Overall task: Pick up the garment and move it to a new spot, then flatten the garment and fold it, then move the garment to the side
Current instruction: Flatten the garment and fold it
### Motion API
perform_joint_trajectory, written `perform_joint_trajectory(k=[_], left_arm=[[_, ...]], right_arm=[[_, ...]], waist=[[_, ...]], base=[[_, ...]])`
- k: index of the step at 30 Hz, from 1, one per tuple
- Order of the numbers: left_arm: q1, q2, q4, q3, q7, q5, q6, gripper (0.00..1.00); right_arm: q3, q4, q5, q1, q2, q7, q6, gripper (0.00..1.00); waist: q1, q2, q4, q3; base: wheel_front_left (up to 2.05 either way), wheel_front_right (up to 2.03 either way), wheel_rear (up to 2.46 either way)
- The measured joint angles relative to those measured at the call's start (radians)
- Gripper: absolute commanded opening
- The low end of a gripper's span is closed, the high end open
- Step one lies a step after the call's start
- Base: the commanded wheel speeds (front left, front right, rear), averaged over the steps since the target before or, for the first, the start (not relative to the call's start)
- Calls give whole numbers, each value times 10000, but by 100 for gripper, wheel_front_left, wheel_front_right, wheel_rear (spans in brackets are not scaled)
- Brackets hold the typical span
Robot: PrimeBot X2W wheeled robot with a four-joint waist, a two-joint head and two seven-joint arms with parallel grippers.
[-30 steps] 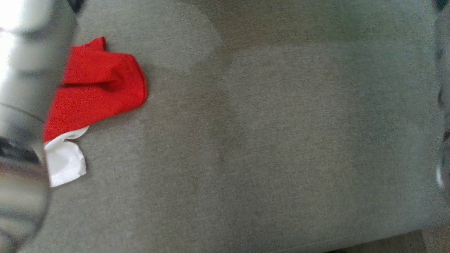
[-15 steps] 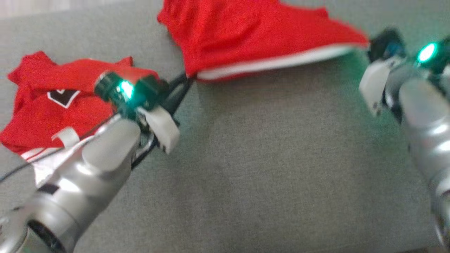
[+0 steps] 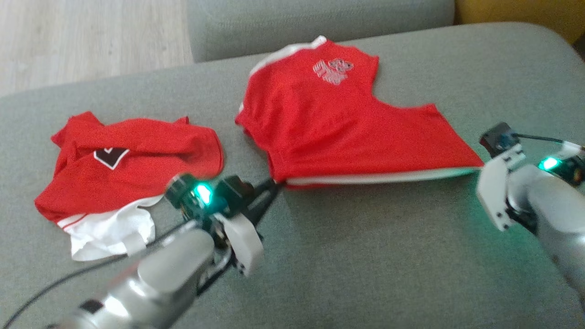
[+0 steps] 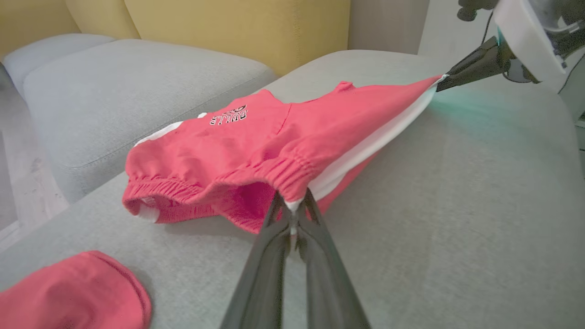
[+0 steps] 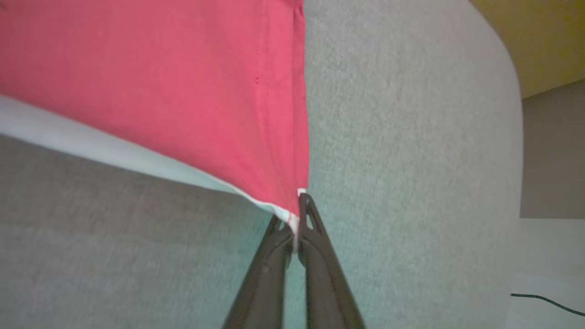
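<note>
Red garment (image 3: 338, 123), stretched between both tools over grey cushion (image 3: 365, 265).
Left gripper (image 4: 291, 214) and right gripper (image 5: 296, 224) each clamped shut on one corner; white-trimmed edge runs tool to tool, cloth spreading ahead of both, equally near.

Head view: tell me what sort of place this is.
Probably a home living room. The shorts lie on a grey sofa seat, a yellow cushion sits behind it, and pale wood floor runs alongside.
</note>
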Motion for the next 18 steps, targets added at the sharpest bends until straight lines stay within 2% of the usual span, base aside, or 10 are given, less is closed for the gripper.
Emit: perform_joint_trajectory(k=[5, 10, 13, 18], left_arm=[[903, 104, -1164, -142, 372, -357, 393, 0], [1541, 408, -2479, -242, 782, -525, 836, 0], [1505, 652, -3068, -157, 901, -525, 1246, 0], [1262, 819, -3246, 167, 897, -525, 1538, 0]], right_arm=[[1444, -3091, 2702, 779, -2174, 1534, 0, 0], [1544, -5319, 4073, 938, -3975, 2104, 0, 0], [892, -6287, 4186, 1139, -4495, 1804, 0, 0], [-88, -6581, 3822, 1143, -4393, 1216, 0, 0]], waist=[[0, 0, -58, -456], [0, 0, -54, -587], [2, 0, 9, -354], [2, 0, 118, 12]], base=[[0, 0, 0], [0, 0, 0], [0, 0, 0], [0, 0, 0]])
